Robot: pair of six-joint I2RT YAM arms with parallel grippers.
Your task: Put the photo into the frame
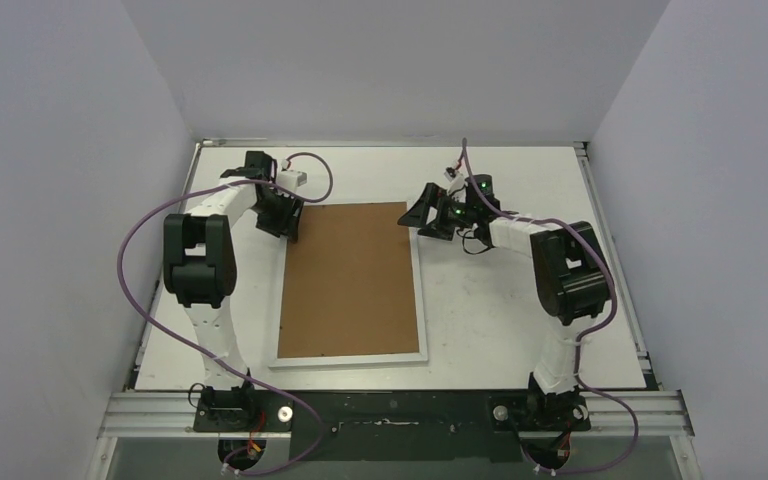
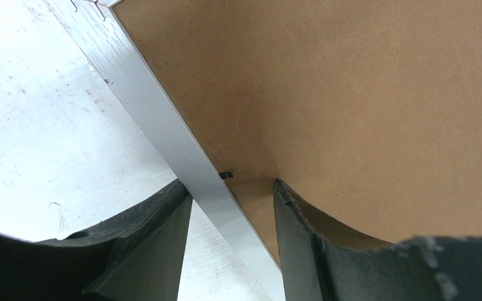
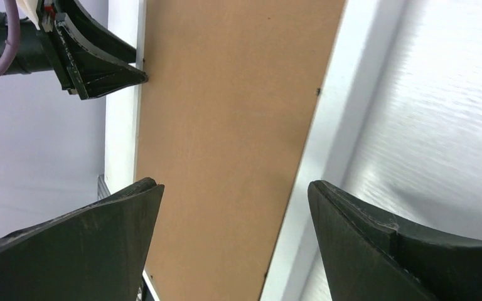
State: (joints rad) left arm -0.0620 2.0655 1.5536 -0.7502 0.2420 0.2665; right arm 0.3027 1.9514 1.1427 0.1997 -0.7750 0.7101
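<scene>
Black wedge-shaped fingers (image 2: 144,251) of the left gripper (image 2: 232,200) sat approx half apart, straddling the frame (image 1: 349,357), its thin smooth white edge btwn them; we couldn't tell if they gripped. Frame lay face down, matte brown board up. We saw the right gripper (image 1: 428,215) spread wide, holding nothing, beside its far right corner.

Plain pale grey walls (image 1: 380,60) enclose a scuffed white table (image 1: 500,310) at twelve, three and nine o'clock, evenly lit.
</scene>
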